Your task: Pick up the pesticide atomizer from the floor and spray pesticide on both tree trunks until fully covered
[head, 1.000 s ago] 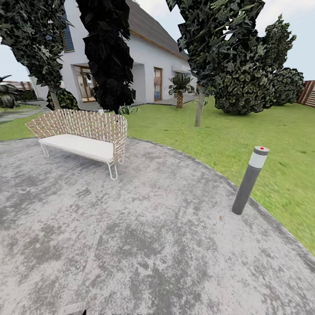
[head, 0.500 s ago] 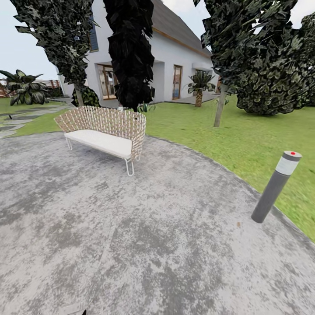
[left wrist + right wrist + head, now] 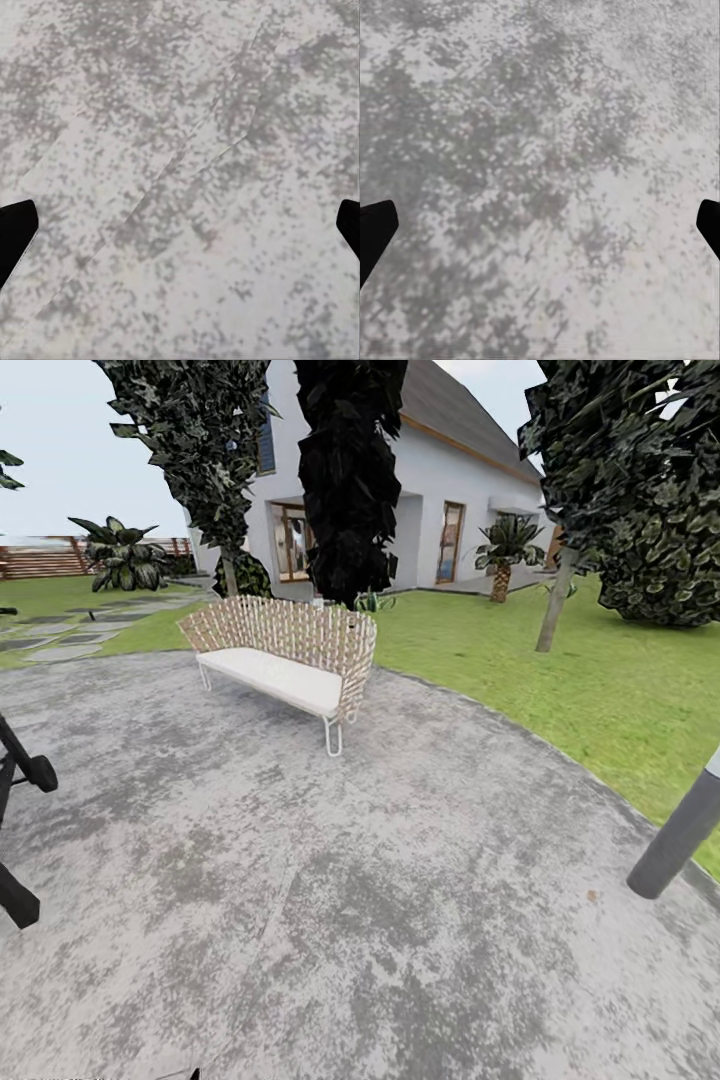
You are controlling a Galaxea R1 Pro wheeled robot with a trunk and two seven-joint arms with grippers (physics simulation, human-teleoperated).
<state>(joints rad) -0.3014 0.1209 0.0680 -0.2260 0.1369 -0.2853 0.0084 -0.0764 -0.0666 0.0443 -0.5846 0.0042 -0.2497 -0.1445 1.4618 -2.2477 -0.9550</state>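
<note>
Facing a woven wicker bench with a white cushion (image 3: pixel 285 655) on mottled grey paving (image 3: pixel 400 920), the head camera finds no atomizer. Left gripper (image 3: pixel 180 225), then right gripper (image 3: pixel 540 225), hang spread and empty; driving on risks clipping the grey bollard (image 3: pixel 680 840).

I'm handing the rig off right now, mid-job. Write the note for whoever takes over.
Left gripper: open, empty, pointed at the mottled grey stone paving.
Right gripper: open, empty, over the same paving.
Things: a leafy tree with a pale straight trunk stands on the green lawn, ahead right. A second tree trunk rises behind the woven wicker bench. I cannot tell whether these are the two to spray.
Done: nothing; atomizer not picked up.
Left: find and grasp the atomizer, spray both trunks fully.
</note>
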